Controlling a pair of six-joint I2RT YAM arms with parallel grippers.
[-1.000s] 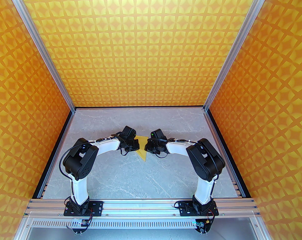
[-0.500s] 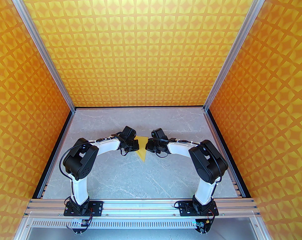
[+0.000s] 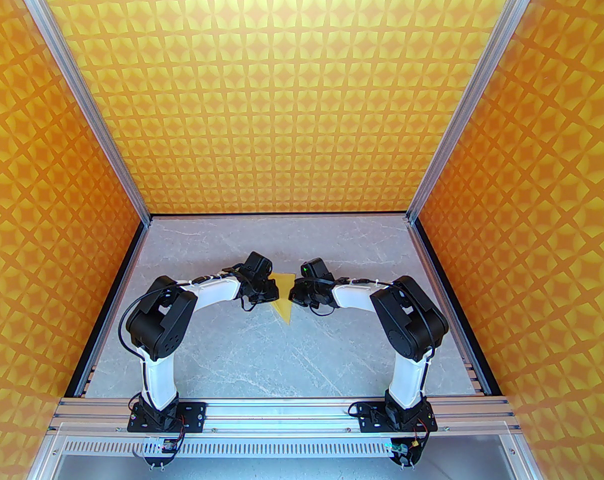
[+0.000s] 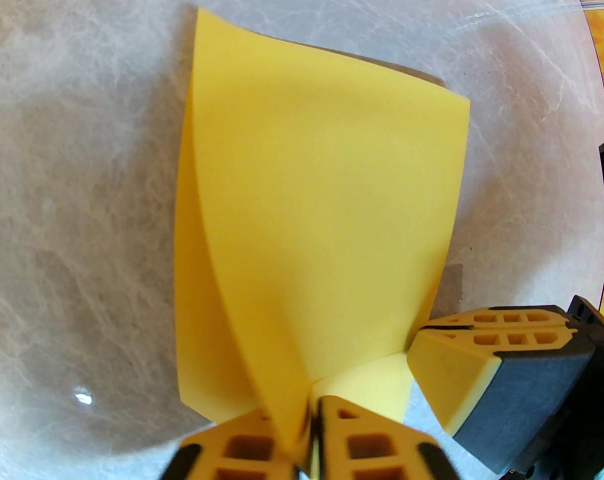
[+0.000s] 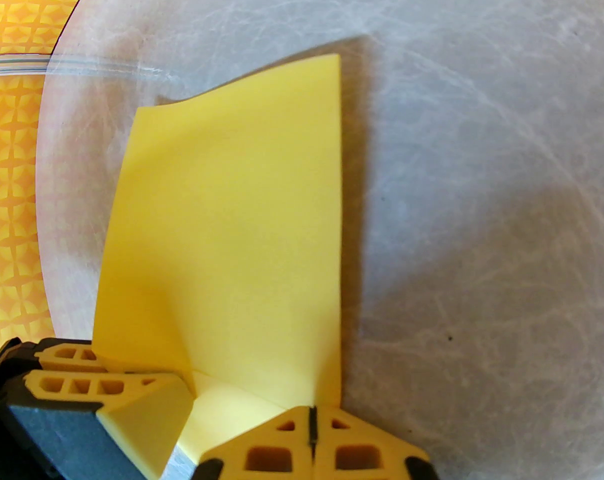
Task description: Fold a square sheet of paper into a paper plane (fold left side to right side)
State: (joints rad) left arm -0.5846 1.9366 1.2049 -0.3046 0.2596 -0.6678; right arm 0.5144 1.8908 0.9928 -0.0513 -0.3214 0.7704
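Observation:
The square sheet of paper (image 3: 286,308) is plain yellow and folded to a point that faces the arms, lying mid-table between the two wrists. In the left wrist view a raised flap of the paper (image 4: 307,193) runs up between the fingers of my left gripper (image 4: 294,438), which is shut on it. My right gripper (image 5: 312,418) is shut, its tips at the paper's (image 5: 232,218) near edge; I cannot tell whether paper is pinched there. Each wrist view also has the other gripper in it: the right gripper (image 4: 432,330) and the left gripper (image 5: 157,375).
The grey marble tabletop (image 3: 242,348) lies bare in front of the paper. Orange star-patterned walls (image 3: 57,218) and aluminium posts (image 3: 147,213) close in the left, back and right sides. Both arms arch inward, wrists nearly touching.
The right arm's elbow swung a little to the right, then came back. The left arm and the paper's point stay where they were.

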